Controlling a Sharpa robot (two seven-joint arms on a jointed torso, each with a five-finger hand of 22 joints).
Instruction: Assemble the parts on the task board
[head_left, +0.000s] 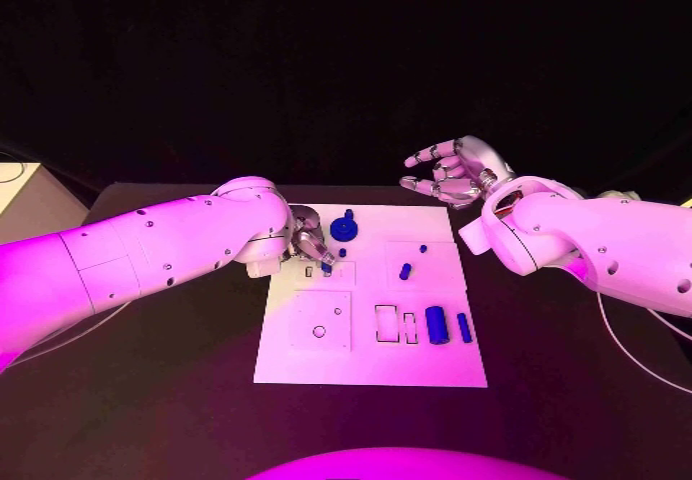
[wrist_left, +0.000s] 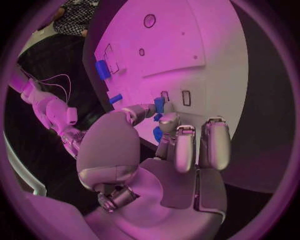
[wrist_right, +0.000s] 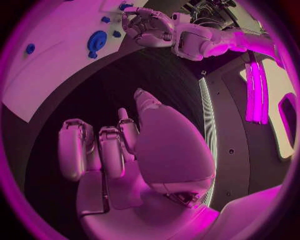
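The white task board lies in the middle of the table. My left hand is low over its far left corner and pinches a small blue part between thumb and a finger, right by two narrow slots. A round blue part stands just beyond that hand. Two small blue parts lie mid-board, and two blue cylinders lie near the right edge. My right hand hangs above the table beyond the board's far right corner, fingers apart and holding nothing.
A square plate with two round holes and rectangular recesses sit on the near half of the board. Black table surrounds the board. A pale box stands at the far left.
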